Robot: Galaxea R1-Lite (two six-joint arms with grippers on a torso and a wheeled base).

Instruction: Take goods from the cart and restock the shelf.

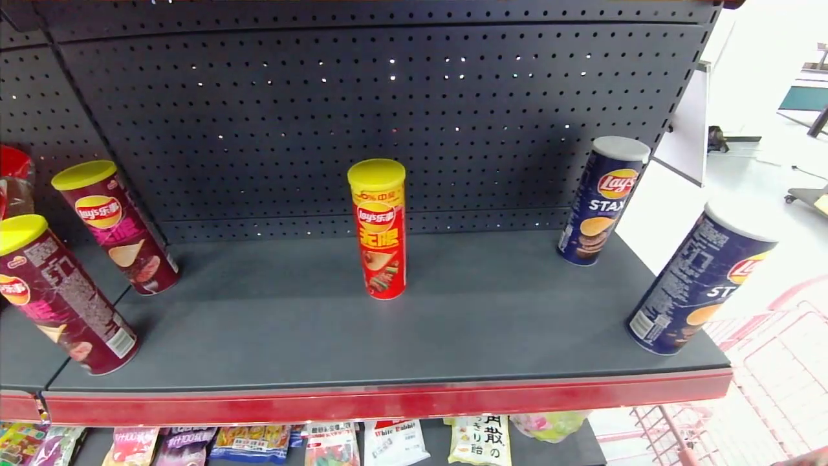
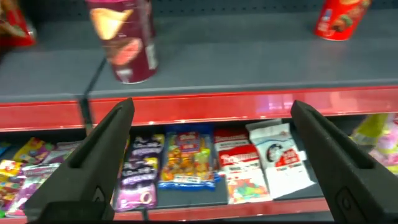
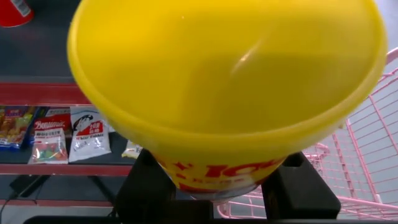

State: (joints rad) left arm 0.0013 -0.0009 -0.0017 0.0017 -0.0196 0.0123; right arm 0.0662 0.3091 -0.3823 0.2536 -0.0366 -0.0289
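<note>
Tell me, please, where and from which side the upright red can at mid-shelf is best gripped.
I would grip the red can around its mid-body, coming level from the open front, fingers of the open left gripper on either side. It stands upright with bare shelf at both sides, and the pegboard panel closes off the back.

Left gripper (image 2: 211, 104): two matte dark-grey fingers (image 2: 93, 162), long and wedge-shaped, broad at the base, narrowing to blunt angled tips, with flat smooth faces and bevelled edges. Right gripper (image 3: 224, 190): two black fingers (image 3: 298, 190), blocky and square-cornered, with plain matte surfaces and a slight sheen along the edges.
</note>
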